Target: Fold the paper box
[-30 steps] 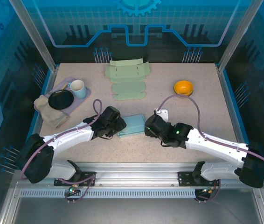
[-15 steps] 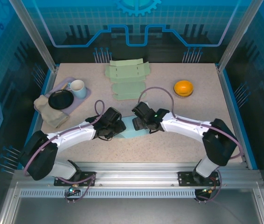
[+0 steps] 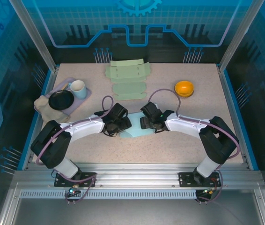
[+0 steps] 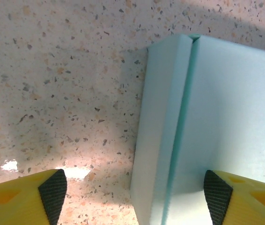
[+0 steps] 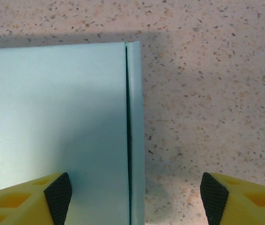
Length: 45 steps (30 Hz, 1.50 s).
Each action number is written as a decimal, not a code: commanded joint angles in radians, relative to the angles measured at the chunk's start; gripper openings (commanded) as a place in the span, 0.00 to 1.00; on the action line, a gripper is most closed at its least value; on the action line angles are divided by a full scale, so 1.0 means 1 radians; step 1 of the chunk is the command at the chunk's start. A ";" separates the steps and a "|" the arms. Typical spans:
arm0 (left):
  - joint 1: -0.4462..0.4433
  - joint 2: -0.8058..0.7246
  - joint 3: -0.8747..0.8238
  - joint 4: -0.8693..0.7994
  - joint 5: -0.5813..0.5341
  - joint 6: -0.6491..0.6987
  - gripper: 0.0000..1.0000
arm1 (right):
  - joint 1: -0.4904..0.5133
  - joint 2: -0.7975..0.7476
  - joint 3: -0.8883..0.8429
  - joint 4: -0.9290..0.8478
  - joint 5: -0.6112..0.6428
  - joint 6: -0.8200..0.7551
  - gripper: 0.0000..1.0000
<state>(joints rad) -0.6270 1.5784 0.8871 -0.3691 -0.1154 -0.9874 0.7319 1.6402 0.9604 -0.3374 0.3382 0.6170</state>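
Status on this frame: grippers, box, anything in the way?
Left gripper open astride paper box edge. Right gripper open astride opposite edge. Green sheets lie farther back, apart.

A speckled stone-look table (image 3: 193, 136) carries a pale blue paper box (image 3: 135, 129) lying flat at its centre. Flat green cardboard blanks (image 3: 128, 71) lie in a loose pile by the far edge, with an orange bowl (image 3: 184, 87) to their right. At the left side sits a lilac tray (image 3: 86, 97), a crumpled beige cloth (image 3: 48, 111) touching its near corner.
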 commanded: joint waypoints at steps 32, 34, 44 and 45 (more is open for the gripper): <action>-0.012 0.189 0.270 -0.299 0.177 -0.357 0.99 | -0.009 -0.029 -0.111 0.046 -0.093 0.050 0.74; -0.014 0.203 0.279 -0.307 0.190 -0.366 0.99 | -0.010 -0.034 -0.112 0.047 -0.092 0.052 0.74; -0.034 0.244 0.295 -0.333 0.209 -0.423 0.99 | -0.010 -0.045 -0.132 0.058 -0.099 0.076 0.74; -0.036 0.244 0.288 -0.323 0.212 -0.428 0.99 | -0.010 -0.046 -0.134 0.060 -0.099 0.078 0.74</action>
<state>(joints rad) -0.6441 1.7931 1.1908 -0.6666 0.0441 -1.3689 0.7307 1.5932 0.8627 -0.2245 0.2588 0.6811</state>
